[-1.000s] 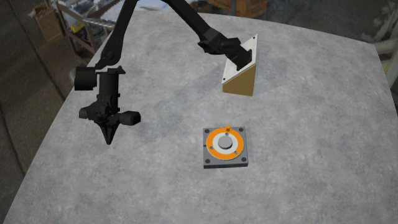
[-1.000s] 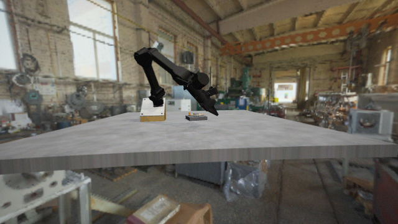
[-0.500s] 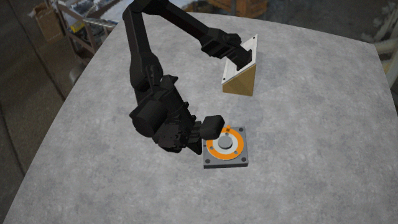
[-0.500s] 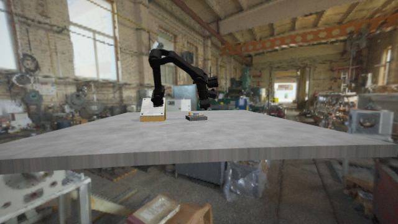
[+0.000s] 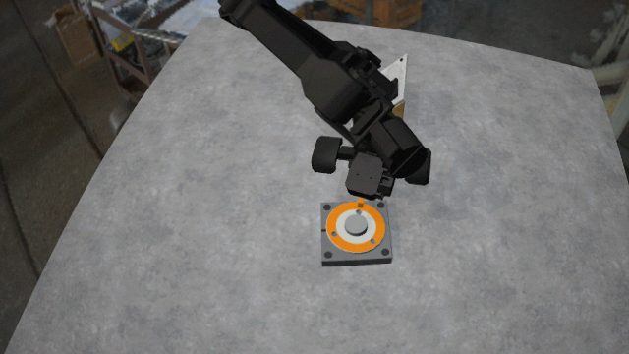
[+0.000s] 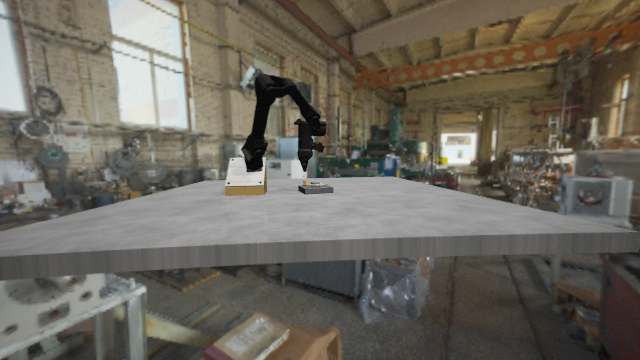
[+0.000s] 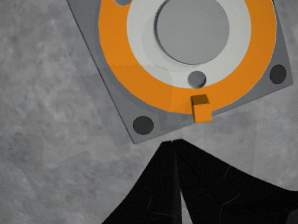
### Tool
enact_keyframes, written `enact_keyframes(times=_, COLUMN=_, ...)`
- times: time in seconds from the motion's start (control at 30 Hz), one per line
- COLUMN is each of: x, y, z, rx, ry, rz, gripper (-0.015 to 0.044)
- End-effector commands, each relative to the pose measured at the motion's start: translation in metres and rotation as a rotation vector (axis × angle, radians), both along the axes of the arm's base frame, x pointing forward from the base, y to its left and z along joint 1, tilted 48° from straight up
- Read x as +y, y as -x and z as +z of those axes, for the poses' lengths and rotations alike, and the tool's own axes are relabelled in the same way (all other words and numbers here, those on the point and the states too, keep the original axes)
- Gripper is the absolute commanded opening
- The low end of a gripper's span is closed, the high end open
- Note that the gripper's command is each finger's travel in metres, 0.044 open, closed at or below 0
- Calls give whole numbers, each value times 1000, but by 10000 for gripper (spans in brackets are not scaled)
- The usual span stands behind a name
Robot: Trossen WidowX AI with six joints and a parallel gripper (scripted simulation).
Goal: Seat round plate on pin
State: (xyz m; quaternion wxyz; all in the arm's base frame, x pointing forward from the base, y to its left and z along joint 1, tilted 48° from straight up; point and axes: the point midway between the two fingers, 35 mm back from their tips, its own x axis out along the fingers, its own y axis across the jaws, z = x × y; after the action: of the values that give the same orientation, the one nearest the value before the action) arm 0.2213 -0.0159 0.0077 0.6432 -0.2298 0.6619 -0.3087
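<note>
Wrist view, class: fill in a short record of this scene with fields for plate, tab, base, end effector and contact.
plate: round orange plate with white inner ring, on grey centre post
tab: small orange tab at the plate's edge, pointing toward the end effector
base: square grey base with dark corner holes
end effector: black end effector, shut, holding nothing
contact: tips appear short of the tab, above the table

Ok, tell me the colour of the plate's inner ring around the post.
White, or very pale grey, inside the orange outer band of the plate. The wrist view shows it best.
</note>
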Motion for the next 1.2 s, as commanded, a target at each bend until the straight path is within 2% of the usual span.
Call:
enact_keyframes(times=0.0, x=2, y=6, z=1, rx=-6, ry=51, rz=8, gripper=0)
enact_keyframes(times=0.47, x=-33, y=9, z=-31, rx=-6, ry=53, rz=8, gripper=0)
enact_keyframes(times=1.17, x=-48, y=14, z=-17, rx=-6, ry=55, rz=8, gripper=0)
